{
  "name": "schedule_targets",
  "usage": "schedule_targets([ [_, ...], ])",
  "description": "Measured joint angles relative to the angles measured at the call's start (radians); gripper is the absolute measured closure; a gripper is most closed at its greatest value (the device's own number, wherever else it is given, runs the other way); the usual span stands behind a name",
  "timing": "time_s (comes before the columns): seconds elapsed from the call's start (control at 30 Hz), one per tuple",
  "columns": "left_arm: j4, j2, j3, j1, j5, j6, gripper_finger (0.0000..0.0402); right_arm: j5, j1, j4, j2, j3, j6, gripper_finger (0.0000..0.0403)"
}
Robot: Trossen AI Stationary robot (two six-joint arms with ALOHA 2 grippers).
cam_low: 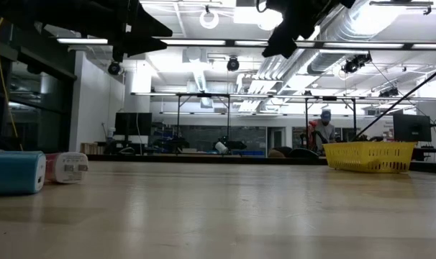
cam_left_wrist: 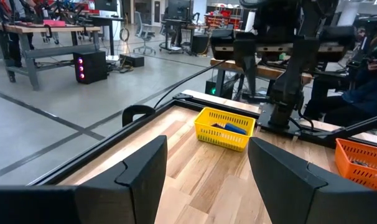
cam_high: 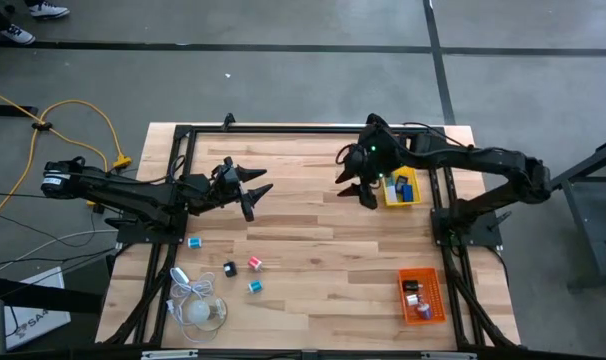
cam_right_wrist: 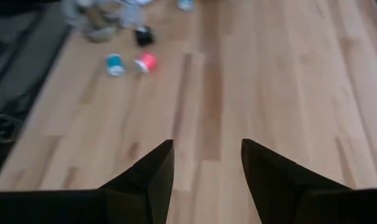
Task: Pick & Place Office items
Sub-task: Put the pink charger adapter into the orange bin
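Several small office items lie on the wooden table at the near left: a blue one (cam_high: pixel 194 242), a black one (cam_high: pixel 229 268), a pink-red one (cam_high: pixel 255 263) and a teal one (cam_high: pixel 254 286). The right wrist view also shows the teal (cam_right_wrist: pixel 115 63), pink-red (cam_right_wrist: pixel 146 62) and black (cam_right_wrist: pixel 143 36) pieces. My right gripper (cam_high: pixel 353 186) hangs open above the table, just left of the yellow tray (cam_high: pixel 401 190), with nothing between its fingers (cam_right_wrist: pixel 152 167). My left gripper (cam_high: pixel 249 190) stands open and level over the table's far left part, holding nothing.
The yellow tray (cam_left_wrist: pixel 224 127) at the far right holds a few pieces. An orange tray (cam_high: pixel 423 295) with pieces stands at the near right. A white bulb-like thing with a coiled cord (cam_high: pixel 201 308) lies at the near left. Bare wood spans the table's middle.
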Motion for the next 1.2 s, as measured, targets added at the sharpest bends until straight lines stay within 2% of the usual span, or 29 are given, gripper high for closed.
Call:
schedule_targets([
  [0.1,0.000,0.000,0.000,0.000,0.000,0.000,0.0183,-0.102,-0.019,0.022,0.001,0.000,-0.070,0.0229],
  [0.2,0.000,0.000,0.000,0.000,0.000,0.000,0.0183,-0.145,-0.017,0.035,0.003,0.000,-0.122,0.0229],
  [0.47,0.000,0.000,0.000,0.000,0.000,0.000,0.0183,-0.085,-0.017,0.042,0.003,0.000,-0.127,0.0229],
  [1.2,0.000,0.000,0.000,0.000,0.000,0.000,0.0183,-0.086,-0.017,0.041,0.003,0.000,-0.127,0.0229],
])
